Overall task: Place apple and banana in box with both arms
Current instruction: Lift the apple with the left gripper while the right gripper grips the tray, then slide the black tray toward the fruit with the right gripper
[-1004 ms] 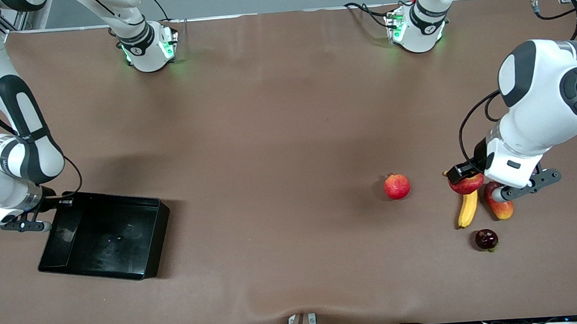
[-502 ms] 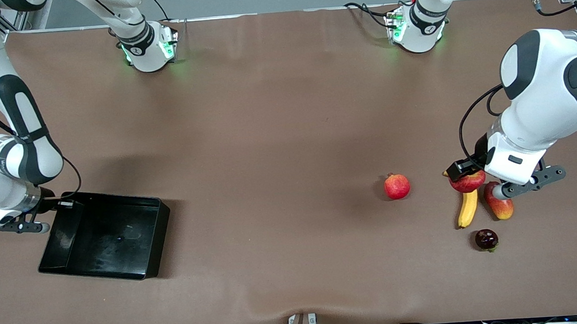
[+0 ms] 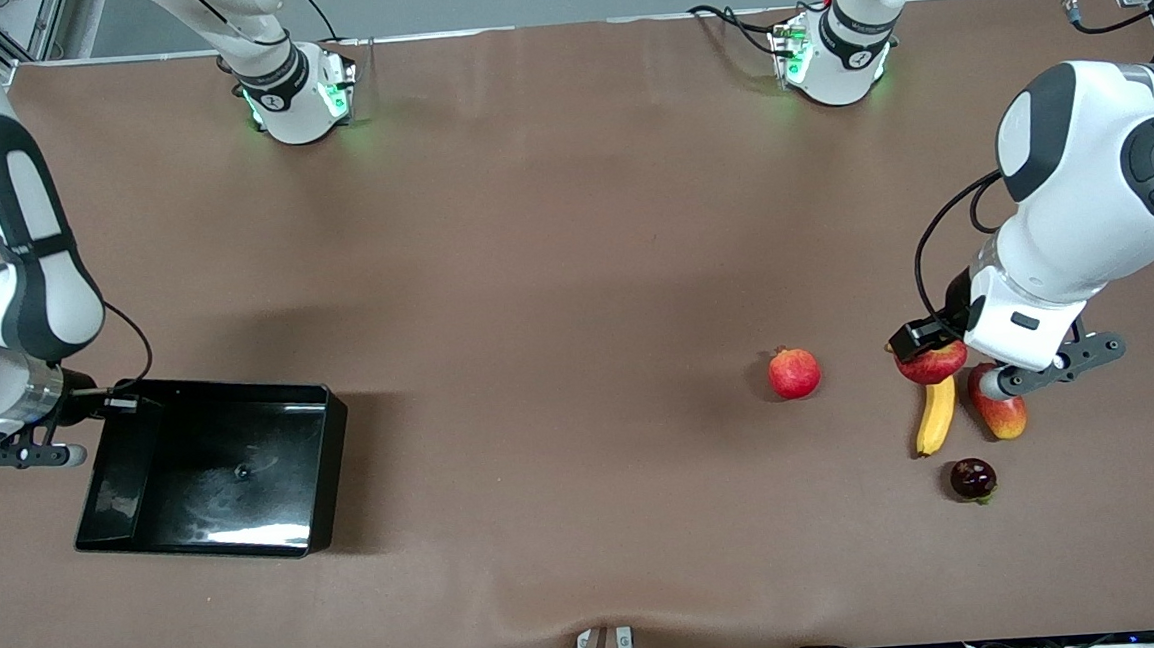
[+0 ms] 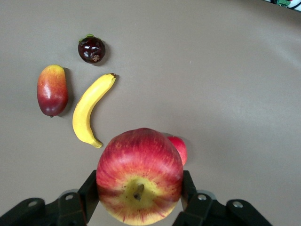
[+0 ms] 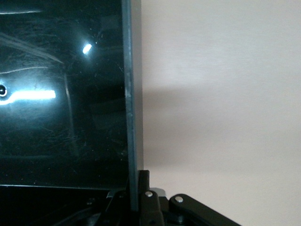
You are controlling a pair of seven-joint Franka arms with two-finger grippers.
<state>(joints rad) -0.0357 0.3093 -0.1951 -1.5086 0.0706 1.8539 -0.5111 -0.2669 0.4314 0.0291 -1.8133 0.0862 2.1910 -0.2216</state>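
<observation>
Your left gripper (image 3: 929, 348) sits at the right of the front view, low in the frame's middle band, and it is pinching the apple (image 3: 932, 363); in the left wrist view you see the apple (image 4: 139, 181) at the bottom centre, stem dimple facing the camera, with a black finger (image 4: 90, 190) pressed against each flank. The apple is up off the table, over the top end of the banana (image 3: 935, 416), which lies just below it in the front view with its dark tip toward the lower edge. Beside the banana, toward the frame's right, is the oblong red-yellow mango (image 3: 999, 412), partly under the gripper's bracket. A dark round fruit (image 3: 973, 478) lies below both, and a pinkish-red round fruit (image 3: 793, 373) sits apart nearer the frame's centre. Your right gripper (image 3: 106, 401) is at the lower left of the front view, at the upper left corner of the black box (image 3: 316, 480). In the right wrist view its fingers are pressed onto the box's thin wall (image 5: 133, 117), which runs up the frame from between them. The box looks tilted, and nothing lies in it.
</observation>
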